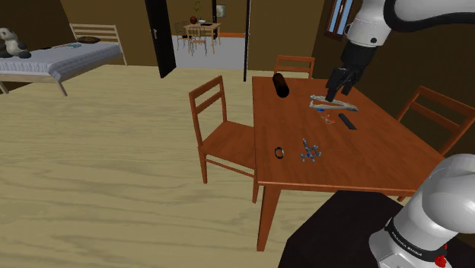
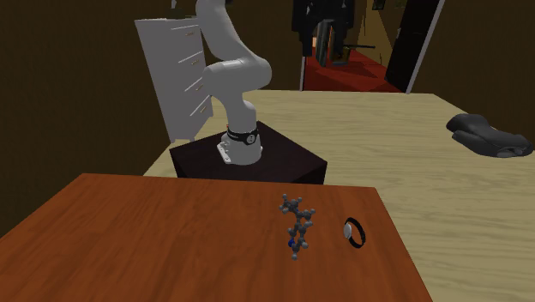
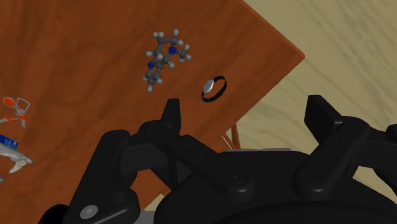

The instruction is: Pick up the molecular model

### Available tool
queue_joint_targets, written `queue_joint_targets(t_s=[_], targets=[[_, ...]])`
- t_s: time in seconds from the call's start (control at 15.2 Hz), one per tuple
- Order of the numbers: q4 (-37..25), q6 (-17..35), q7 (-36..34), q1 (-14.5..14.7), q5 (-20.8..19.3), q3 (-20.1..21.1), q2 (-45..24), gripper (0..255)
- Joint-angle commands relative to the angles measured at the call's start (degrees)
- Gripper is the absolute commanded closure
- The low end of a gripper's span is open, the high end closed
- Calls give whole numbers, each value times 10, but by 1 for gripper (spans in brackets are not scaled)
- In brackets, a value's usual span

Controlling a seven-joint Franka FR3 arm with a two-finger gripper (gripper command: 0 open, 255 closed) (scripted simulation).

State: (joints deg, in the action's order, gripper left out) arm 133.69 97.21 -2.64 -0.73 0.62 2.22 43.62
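Molecular model sits at lower middle of the shoulder view, lying on the brown table close to its left-hand edge, with a black band just beside it. The gripper is well apart from it, up at centre right, hanging over a grey tool. It holds nothing, so I'd judge the reach for the model is not yet begun. A chair stands at that left edge, off the tabletop, so I'd expect no bother for a drop from above.

Over to the second exterior view: the model is at lower centre, the band to its right, nearer the table's right edge. The arm's base stands on its dark stand at upper centre, beyond the table. Left of the model it's bare wood — plenty of room to come down.

Wrist view now: fingers spread wide, nothing between them. The model lies ahead of the gripper, and the band sits between it and the table's edge. My read: descend from straight above and mind the band — a finger landing on it could nudge both toward the drop.
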Motion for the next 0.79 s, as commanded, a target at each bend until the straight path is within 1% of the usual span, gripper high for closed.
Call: queue_joint_targets(t_s=[0.0, 0.4, 0.73], targets=[[0, 0, 0, 0, 0, 0, 0, 0], [69, 112, -14, -26, 0, -25, -45, 0], [109, 209, -22, -45, 4, -46, -103, 0]])
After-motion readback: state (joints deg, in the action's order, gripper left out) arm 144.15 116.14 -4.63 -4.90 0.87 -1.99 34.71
